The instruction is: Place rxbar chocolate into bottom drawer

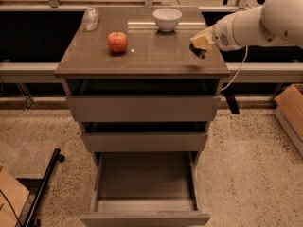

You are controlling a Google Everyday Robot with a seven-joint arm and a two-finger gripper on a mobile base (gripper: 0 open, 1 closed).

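My gripper (202, 41) is over the right edge of the cabinet top, at the end of the white arm that reaches in from the right. A small dark shape, apparently the rxbar chocolate (197, 52), shows just beneath it, low over the cabinet top. It is gripped, not lying on the surface. The bottom drawer (144, 218) is pulled out at floor level, and its inside shows nothing in it. The two shallower drawers above it are slightly out.
A red apple (117, 41), a white bowl (167, 18) and a clear container (90, 18) sit on the cabinet top (142, 60). A cardboard box (289, 109) stands on the floor at the right. A black bar (45, 186) lies at the lower left.
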